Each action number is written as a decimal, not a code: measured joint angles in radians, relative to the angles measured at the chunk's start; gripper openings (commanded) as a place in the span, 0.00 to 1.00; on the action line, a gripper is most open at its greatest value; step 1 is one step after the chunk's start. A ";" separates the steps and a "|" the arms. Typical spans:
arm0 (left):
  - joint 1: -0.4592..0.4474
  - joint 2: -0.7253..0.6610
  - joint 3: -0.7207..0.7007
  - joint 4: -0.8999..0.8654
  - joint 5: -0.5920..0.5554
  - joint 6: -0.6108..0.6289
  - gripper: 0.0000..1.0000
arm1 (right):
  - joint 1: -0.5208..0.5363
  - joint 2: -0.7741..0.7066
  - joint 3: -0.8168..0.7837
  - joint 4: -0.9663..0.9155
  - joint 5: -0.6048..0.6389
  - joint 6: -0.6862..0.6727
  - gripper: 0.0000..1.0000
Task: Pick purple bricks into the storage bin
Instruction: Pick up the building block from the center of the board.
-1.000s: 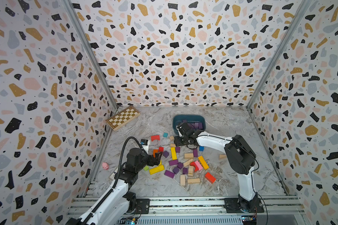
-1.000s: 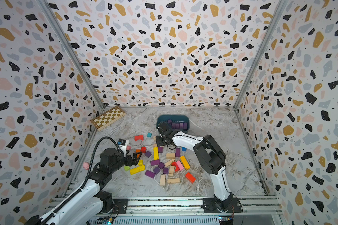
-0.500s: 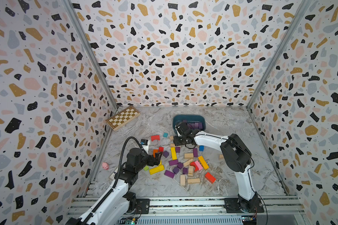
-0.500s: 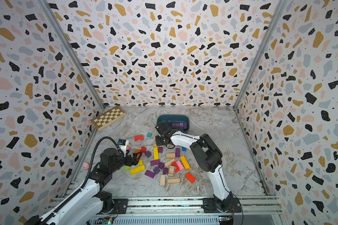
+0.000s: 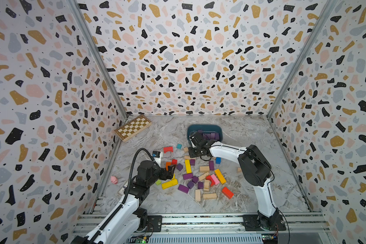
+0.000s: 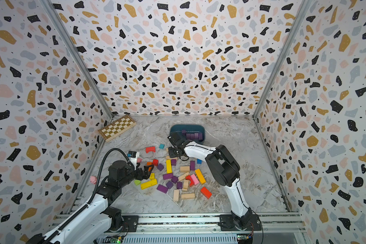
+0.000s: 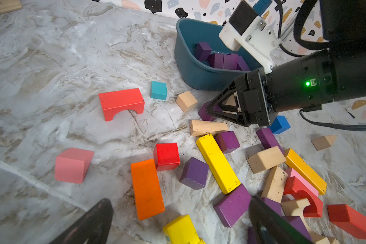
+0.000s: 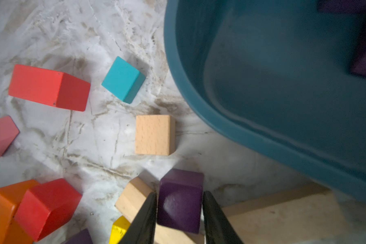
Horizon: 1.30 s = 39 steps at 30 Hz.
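Chessboard [image 5: 133, 127] at far left corner; pink toy [image 5: 114, 179] apart; red arch [image 7: 120, 103] beside teal cube [image 7: 158, 90].

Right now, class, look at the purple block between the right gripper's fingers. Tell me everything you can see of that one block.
The purple block is a small cube, matte dark purple, painted wood by its look. It stands flat on the marbled table, just outside the blue bin. The right gripper flanks it, one black finger close along each side; whether they already pinch it cannot be told. A plain wooden bar lies right beside it, seemingly touching.
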 measured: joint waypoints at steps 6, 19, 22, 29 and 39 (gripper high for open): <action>0.000 0.000 0.000 0.000 0.000 0.000 0.99 | 0.000 0.000 0.012 -0.014 0.006 -0.011 0.34; 0.000 0.000 0.000 0.000 0.000 0.000 0.99 | 0.000 0.006 0.032 -0.023 0.021 -0.033 0.45; 0.000 0.000 0.000 0.000 0.000 0.000 0.99 | 0.000 0.012 0.032 -0.026 0.023 -0.039 0.49; 0.000 0.000 0.000 0.000 0.000 0.000 0.99 | 0.000 0.032 0.050 -0.034 0.023 -0.044 0.49; 0.000 0.000 0.000 0.000 0.000 0.000 0.99 | 0.000 0.065 0.065 -0.049 0.024 -0.062 0.37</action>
